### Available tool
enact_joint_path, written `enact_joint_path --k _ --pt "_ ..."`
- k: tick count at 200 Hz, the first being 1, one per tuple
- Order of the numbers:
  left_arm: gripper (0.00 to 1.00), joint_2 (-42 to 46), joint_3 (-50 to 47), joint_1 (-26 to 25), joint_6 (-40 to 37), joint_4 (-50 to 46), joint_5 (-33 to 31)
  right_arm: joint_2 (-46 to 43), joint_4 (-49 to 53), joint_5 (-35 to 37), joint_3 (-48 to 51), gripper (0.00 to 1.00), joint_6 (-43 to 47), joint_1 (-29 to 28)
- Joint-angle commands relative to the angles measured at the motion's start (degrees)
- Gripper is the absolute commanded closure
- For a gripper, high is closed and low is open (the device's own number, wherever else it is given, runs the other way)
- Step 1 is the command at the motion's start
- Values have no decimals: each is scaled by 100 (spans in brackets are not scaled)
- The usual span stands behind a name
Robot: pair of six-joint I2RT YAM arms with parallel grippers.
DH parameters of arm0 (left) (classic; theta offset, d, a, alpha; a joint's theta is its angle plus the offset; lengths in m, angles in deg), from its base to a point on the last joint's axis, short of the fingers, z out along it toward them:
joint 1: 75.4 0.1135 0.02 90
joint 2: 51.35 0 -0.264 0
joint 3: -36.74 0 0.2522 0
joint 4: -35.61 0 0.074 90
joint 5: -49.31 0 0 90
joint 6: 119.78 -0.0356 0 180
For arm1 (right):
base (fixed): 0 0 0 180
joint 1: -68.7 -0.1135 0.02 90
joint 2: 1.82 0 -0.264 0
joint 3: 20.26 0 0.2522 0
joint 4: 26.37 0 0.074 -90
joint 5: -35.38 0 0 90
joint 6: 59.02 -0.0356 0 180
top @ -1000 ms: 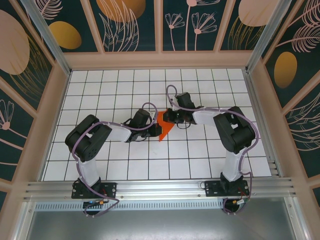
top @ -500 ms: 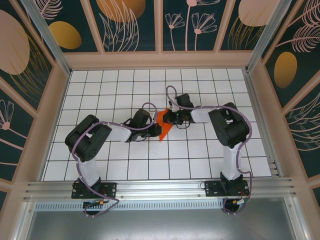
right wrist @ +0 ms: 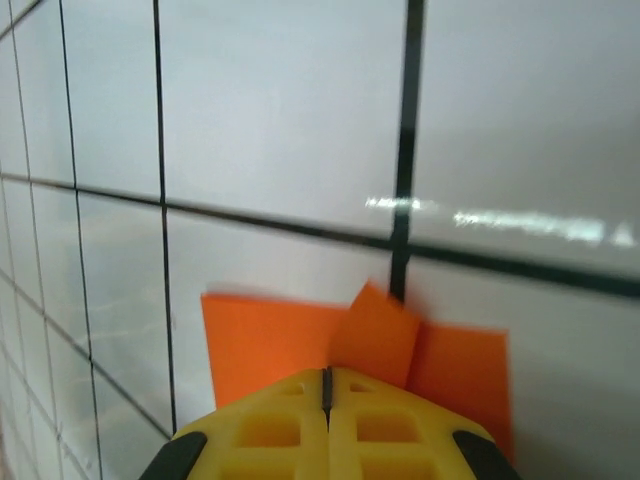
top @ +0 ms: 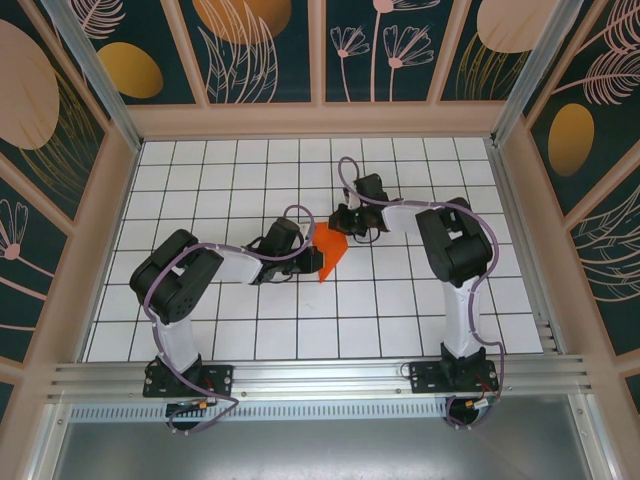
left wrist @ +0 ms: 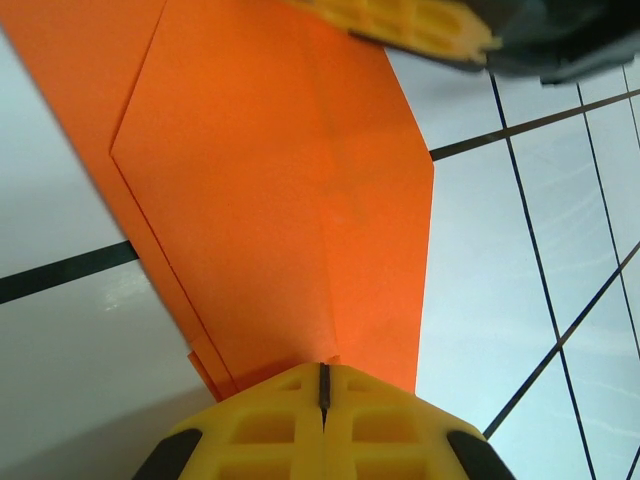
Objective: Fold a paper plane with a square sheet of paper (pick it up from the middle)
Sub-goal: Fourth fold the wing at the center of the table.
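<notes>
The square sheet of paper (top: pixel 331 255), bright orange, lies folded into a narrow pointed shape on the white grid table (top: pixel 230 180), its tip toward the near side. My left gripper (top: pixel 314 258) is shut, and its yellow tips (left wrist: pixel 323 370) rest on the narrow end of the paper (left wrist: pixel 270 200), which shows a centre crease and layered edges. My right gripper (top: pixel 343 228) is shut at the wide far end. In the right wrist view its tips (right wrist: pixel 326 372) sit on the paper (right wrist: pixel 260 340) beside a small raised flap (right wrist: pixel 378 325). A right finger (left wrist: pixel 410 22) shows at the top of the left wrist view.
Wooden walls with dark floral panels (top: pixel 320 45) enclose the table on three sides. An aluminium rail (top: pixel 320 375) runs along the near edge by the arm bases. Open grid tiles lie to the left, right and near side of the paper.
The right gripper has slid a little toward the far wall along the paper, and its elbow swung left. More of the paper's wide end shows now. The left arm has stayed put.
</notes>
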Motion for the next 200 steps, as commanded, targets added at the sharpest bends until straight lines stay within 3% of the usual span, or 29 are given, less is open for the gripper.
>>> enact_joint_path --k 1,37,91,153,200 --pt "100 -223 -393 34 -51 -1432 -95 172 -78 1292 -360 95 99 412" --pt "100 -226 -362 40 -8 -1407 -139 -232 -26 1030 -377 95 224 391" --pt "100 -119 -386 39 192 -1266 -225 -1298 -898 147 1183 95 -57 -98" --pt "100 -27 -409 39 249 -1089 -167 -955 -1162 -143 1506 99 -596 -522" --pt "100 213 -300 42 329 -948 -113 -680 -713 216 1373 99 -429 -542"
